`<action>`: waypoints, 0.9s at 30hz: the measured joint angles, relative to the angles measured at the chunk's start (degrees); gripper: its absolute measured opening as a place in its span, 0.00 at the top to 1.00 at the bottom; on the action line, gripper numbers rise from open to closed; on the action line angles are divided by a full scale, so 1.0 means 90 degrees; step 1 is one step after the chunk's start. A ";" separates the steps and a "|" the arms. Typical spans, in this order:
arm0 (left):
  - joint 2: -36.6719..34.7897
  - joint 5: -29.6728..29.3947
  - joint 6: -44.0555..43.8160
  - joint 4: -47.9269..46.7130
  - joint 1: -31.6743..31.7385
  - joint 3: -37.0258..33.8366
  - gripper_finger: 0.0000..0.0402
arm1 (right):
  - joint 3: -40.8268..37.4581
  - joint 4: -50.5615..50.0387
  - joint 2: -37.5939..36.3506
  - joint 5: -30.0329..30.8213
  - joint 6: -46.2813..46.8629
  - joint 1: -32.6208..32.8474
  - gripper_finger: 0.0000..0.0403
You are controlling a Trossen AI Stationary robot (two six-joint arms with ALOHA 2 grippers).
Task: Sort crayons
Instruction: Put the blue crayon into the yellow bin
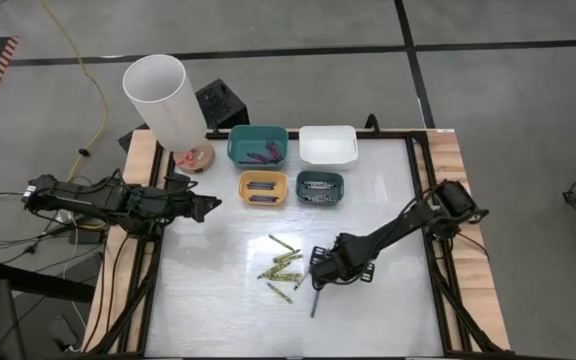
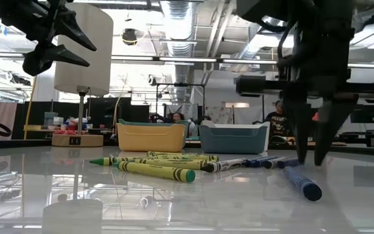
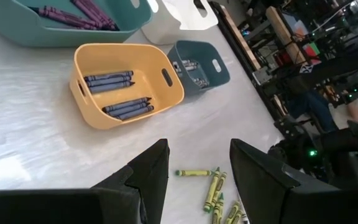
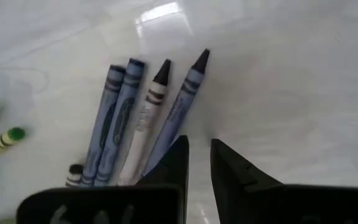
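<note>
Over the loose crayons [image 4: 135, 118], our right gripper [image 4: 197, 163] hangs slightly parted, empty, lined up to pinch one; left gripper [image 3: 197, 168] waits apart.

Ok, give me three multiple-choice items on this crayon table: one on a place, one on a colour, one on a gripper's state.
1. Where is the right gripper?
A. low over the loose crayons
B. above the white bin
C. beside the lamp

2. What colour are the crayons in the yellow bin?
A. yellow-green
B. blue
C. grey

3. How are the left gripper's fingers?
A. shut on a crayon
B. open, empty
C. shut, empty

Answers: 1 A, the high view shows it at the loose pile's edge. 2 B, the left wrist view shows blue sticks inside. 3 B, a clear gap shows between its fingers.
</note>
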 joint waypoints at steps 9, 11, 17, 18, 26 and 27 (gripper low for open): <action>0.0000 -0.0001 0.0125 0.0000 0.0000 0.0000 0.60 | 0.0129 -0.0014 -0.0087 0.0015 0.0000 -0.0025 0.85; 0.0000 -0.0001 0.0125 -0.0002 0.0000 0.0000 0.60 | 0.0150 -0.0042 -0.0087 0.0020 -0.0002 -0.0025 0.85; 0.0000 -0.0004 0.0128 -0.0002 0.0000 0.0000 0.60 | 0.0199 -0.0164 -0.0089 0.0059 -0.0002 -0.0113 0.85; 0.0000 -0.0004 0.0132 -0.0001 0.0000 0.0000 0.60 | 0.0199 -0.0171 -0.0089 0.0059 -0.0005 -0.0140 0.85; 0.0000 0.0148 0.0250 -0.0001 0.0000 0.0000 0.60 | 0.0199 -0.0329 -0.0089 0.0155 -0.0071 -0.0350 0.85; 0.0000 0.0174 0.0250 -0.0002 0.0000 0.0000 0.60 | 0.0199 -0.0336 -0.0089 0.0199 -0.0075 -0.0367 0.85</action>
